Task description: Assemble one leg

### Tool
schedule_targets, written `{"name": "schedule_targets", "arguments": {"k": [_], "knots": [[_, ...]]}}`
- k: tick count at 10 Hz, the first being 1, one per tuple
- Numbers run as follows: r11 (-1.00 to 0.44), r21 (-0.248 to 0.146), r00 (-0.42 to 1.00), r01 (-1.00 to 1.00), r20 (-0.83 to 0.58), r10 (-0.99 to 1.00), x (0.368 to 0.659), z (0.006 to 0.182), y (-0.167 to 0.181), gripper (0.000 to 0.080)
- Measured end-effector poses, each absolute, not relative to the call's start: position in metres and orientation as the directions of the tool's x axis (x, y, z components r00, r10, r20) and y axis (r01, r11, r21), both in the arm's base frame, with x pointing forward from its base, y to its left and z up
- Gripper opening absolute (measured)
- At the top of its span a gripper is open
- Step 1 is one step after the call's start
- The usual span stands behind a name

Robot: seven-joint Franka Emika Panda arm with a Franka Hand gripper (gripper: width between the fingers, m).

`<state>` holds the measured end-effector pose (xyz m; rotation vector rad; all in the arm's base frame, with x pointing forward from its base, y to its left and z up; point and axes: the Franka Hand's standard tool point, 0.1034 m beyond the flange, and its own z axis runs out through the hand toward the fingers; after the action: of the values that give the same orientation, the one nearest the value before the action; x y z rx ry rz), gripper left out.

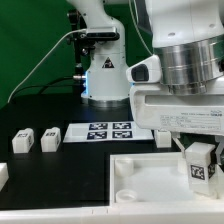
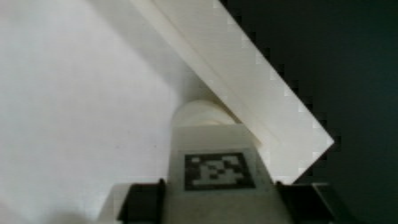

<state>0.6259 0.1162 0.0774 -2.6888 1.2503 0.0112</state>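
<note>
My gripper (image 1: 200,160) is shut on a leg (image 1: 199,176), a small white block with a black-and-white marker on its face. It holds the leg over the right part of the large white panel (image 1: 130,190), as the exterior view shows it. In the wrist view the leg (image 2: 217,150) sits between the dark fingers (image 2: 143,202), with its far end by the panel's raised edge (image 2: 249,80). I cannot tell whether the leg touches the panel. Two more legs (image 1: 22,141) (image 1: 50,138) lie on the black table at the exterior view's left.
The marker board (image 1: 108,130) lies behind the panel. Another white block (image 1: 163,136) lies just right of it. A further white piece (image 1: 3,176) shows at the left edge. The robot base (image 1: 105,75) stands at the back.
</note>
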Motion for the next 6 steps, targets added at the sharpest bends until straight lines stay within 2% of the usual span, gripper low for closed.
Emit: {"name": "schedule_targets", "arguments": {"k": [2,4,5,6], "knots": [[-0.340,-0.112,0.355,-0.934,-0.155,-0.922,0.6285,0.0783,0.1163,0.0294],[-0.048,-0.091,0.065,-0.995,-0.195,-0.979,0.6293,0.0763,0.1183,0.0294],[0.021,-0.091,-0.002,-0.996,-0.204,-0.979,0.6290,0.0758,0.1192,0.0294],[-0.036,-0.099,0.055,-0.994,-0.199,-0.978,0.6286,0.0758,0.1193,0.0294]]}}
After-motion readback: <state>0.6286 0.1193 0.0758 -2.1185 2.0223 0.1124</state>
